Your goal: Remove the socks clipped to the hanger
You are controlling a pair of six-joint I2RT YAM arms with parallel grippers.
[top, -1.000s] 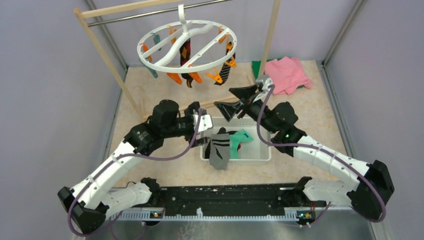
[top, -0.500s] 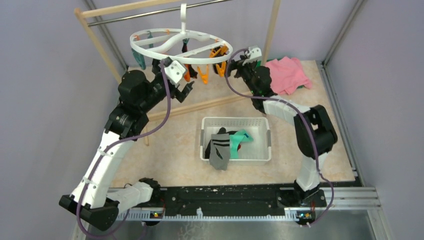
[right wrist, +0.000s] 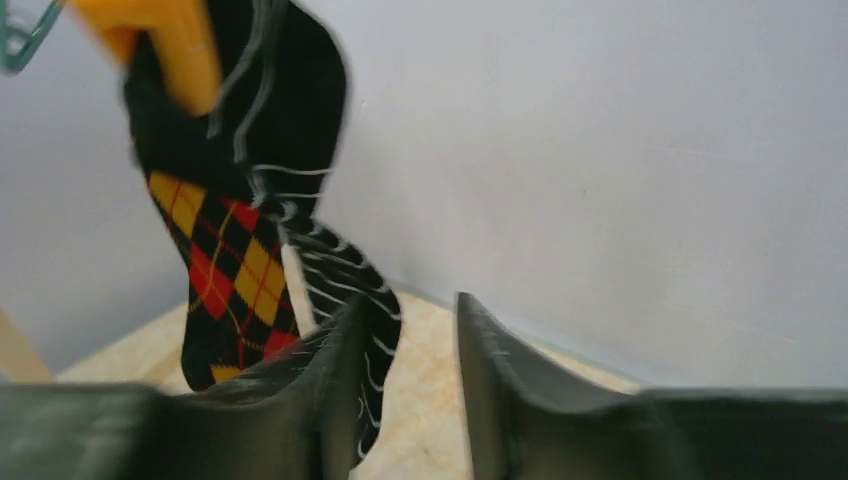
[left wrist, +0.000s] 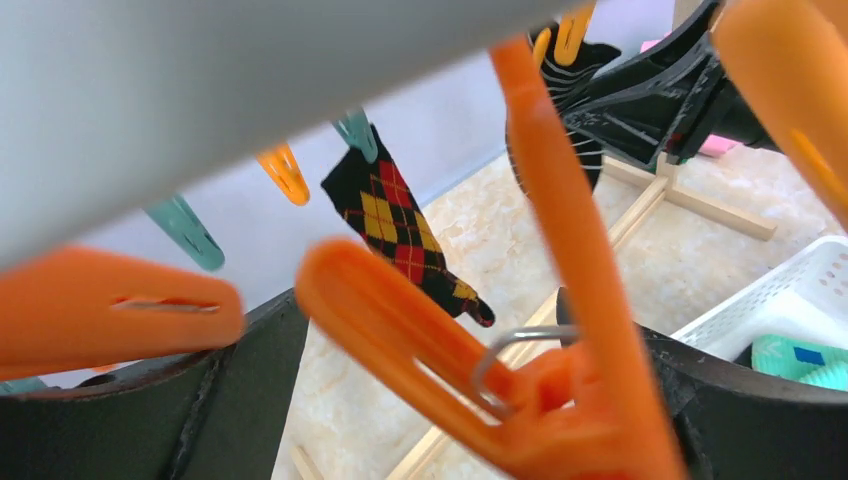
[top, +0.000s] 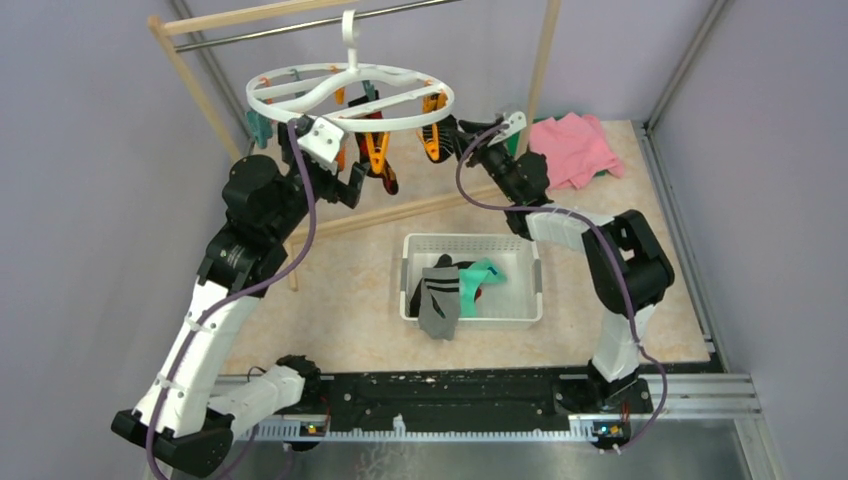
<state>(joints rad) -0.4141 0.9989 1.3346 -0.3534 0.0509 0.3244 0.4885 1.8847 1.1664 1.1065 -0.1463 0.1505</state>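
Top view: both arms reach up to the hanger point(top: 400, 125), upper centre, to work its clips.

Left wrist: the left gripper point(left wrist: 450, 340) gapes around an orange clip point(left wrist: 400, 310); the argyle sock point(left wrist: 400, 225) dangles beyond.

Right wrist: the right gripper point(right wrist: 415, 345), jaws apart, straddles the striped sock point(right wrist: 365, 300), seemingly to pull.

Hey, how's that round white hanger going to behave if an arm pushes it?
The hanger hangs by one hook, so it will probably swing and tilt. It looks thin, likely light. The dangling clips would likely sway.
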